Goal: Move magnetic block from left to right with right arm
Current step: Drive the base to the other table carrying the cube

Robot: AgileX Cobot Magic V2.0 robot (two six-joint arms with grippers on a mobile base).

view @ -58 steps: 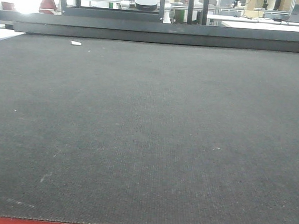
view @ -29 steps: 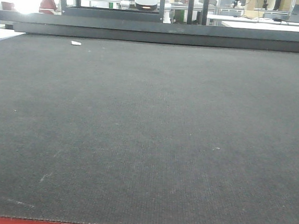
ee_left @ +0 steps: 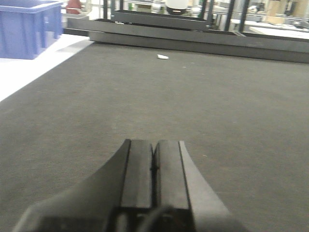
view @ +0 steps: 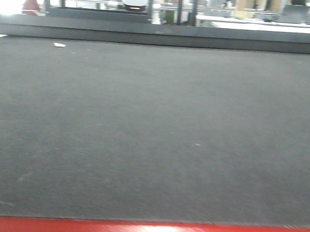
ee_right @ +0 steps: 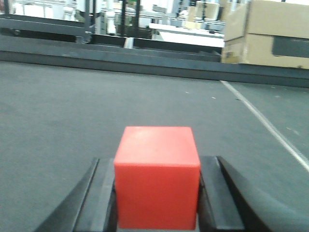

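Gripping magnetic block [ee_right: 157, 176] between fingers [ee_right: 219, 205] of right claw [ee_right: 157, 205].

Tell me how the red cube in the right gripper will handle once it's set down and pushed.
The red cube looks rigid: its edges are straight between the fingers of the right gripper. Flat faces suggest sliding, not rolling. The matte finish probably grips well.
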